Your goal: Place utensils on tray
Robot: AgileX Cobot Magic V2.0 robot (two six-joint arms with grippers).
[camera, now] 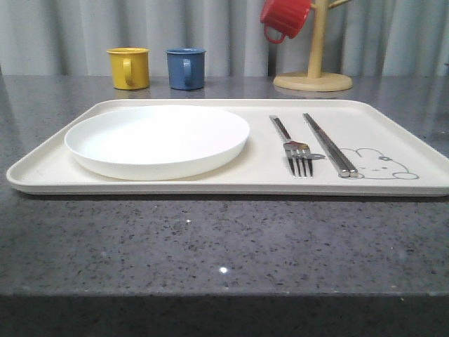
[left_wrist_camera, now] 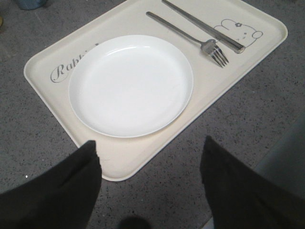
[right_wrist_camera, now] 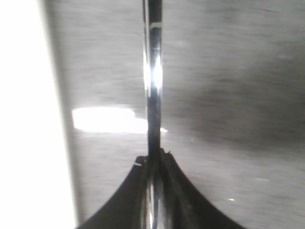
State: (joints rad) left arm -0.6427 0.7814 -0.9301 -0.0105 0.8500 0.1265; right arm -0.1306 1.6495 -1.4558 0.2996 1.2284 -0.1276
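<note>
On the tray (camera: 210, 184), toward its right end, the fork (camera: 295, 151) and chopsticks (camera: 328, 144) lie side by side. Left gripper (left_wrist_camera: 150, 162) — jaws spread wide, empty. Right gripper (right_wrist_camera: 153, 164) — clamped on a slim shiny utensil (right_wrist_camera: 153, 76) above the counter (right_wrist_camera: 228, 95).

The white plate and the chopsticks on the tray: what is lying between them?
The fork lies between the white plate and the chopsticks, on the tray, tines toward the camera. The front view shows this, and the left wrist view too.
</note>
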